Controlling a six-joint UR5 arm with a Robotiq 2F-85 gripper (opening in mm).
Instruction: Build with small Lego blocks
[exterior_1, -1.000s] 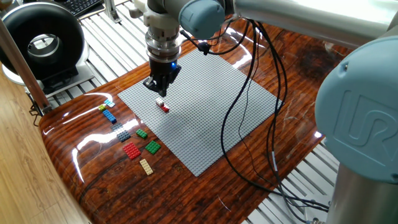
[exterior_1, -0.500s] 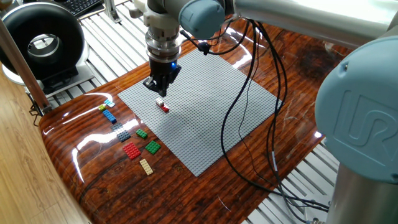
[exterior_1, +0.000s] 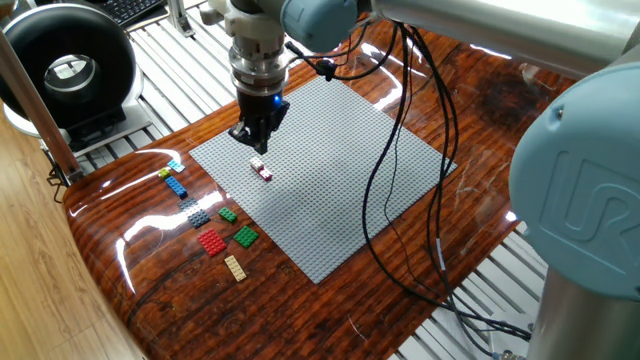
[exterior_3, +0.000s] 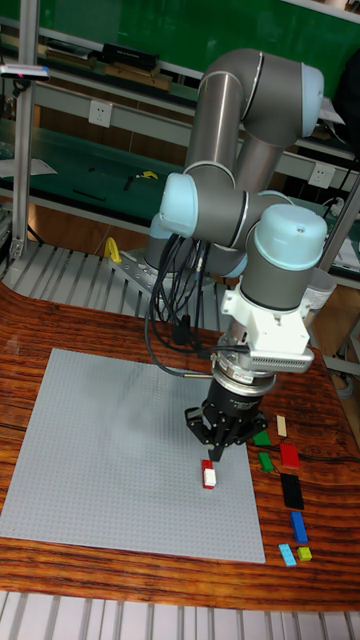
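A small red and white Lego block (exterior_1: 262, 169) (exterior_3: 209, 474) sits on the grey baseplate (exterior_1: 330, 190) (exterior_3: 110, 450). My gripper (exterior_1: 256, 146) (exterior_3: 214, 448) hangs just above and behind it, apart from it. Its dark fingers taper to a point and look shut, with nothing seen between them. The other small Lego blocks lie loose on the wooden table off the plate's edge: cyan (exterior_1: 176, 165), yellow-green (exterior_1: 165, 173), blue (exterior_1: 177, 187) (exterior_3: 298, 525), grey (exterior_1: 196, 212), two green (exterior_1: 228, 214) (exterior_1: 245, 236), red (exterior_1: 211, 242) (exterior_3: 289, 455) and tan (exterior_1: 235, 267) (exterior_3: 281, 426).
A black round device (exterior_1: 65, 70) stands at the back left past the table's edge. Black cables (exterior_1: 385, 180) hang from the arm and trail across the baseplate's right half. The arm's large base (exterior_1: 590, 210) fills the right side.
The gripper and wrist have risen slightly. The red and white block and the loose blocks have not moved.
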